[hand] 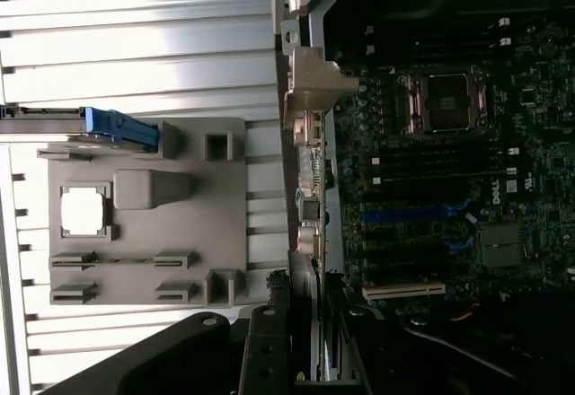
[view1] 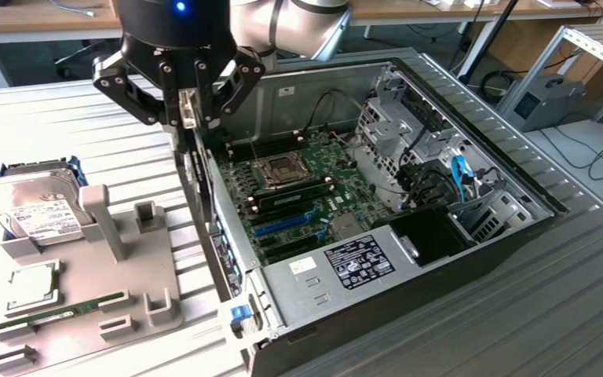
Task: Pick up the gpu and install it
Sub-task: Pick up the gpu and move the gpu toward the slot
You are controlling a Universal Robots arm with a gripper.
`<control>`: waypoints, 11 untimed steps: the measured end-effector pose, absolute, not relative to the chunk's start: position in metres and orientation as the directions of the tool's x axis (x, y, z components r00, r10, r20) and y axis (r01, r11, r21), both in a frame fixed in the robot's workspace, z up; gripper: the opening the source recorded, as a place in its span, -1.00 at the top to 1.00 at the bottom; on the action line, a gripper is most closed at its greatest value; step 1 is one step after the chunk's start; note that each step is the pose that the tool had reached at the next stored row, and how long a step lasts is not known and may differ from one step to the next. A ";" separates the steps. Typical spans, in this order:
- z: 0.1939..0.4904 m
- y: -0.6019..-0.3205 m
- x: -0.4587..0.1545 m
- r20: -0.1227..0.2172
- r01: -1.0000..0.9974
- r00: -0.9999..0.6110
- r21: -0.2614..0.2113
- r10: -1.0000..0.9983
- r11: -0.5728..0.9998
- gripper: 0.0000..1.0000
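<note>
At eleven o'clock in the exterior view, over the rear wall of the open computer case [view1: 407,314], the gripper [view1: 188,122] [hand: 301,310] hangs with its jaws partly closed on the gpu [view1: 188,106] [hand: 305,171], which is upright and edge-on. A grey parts holder [view1: 71,314] lies at eight o'clock and a hard drive [view1: 40,212] at nine.

We see the graphics card [view1: 191,161] hanging upright, edge-on to us, its top end clamped in the gripper [view1: 188,118]. It is a thin, flat, dark board with a pale metal piece at the gripped end. It hangs above the rear wall of the open computer case [view1: 458,102], beside the motherboard side.
</note>
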State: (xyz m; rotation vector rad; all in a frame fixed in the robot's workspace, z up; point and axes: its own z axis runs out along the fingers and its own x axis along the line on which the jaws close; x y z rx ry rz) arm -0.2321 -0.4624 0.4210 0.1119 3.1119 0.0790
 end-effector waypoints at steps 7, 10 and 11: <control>0.419 -0.462 -0.227 -0.025 0.071 -0.997 0.050 0.072 0.996 0.48; 0.418 -0.462 -0.225 -0.025 0.071 -0.997 0.049 0.072 0.996 0.48; 0.418 -0.462 -0.224 -0.025 0.071 -0.997 0.049 0.072 0.996 0.48</control>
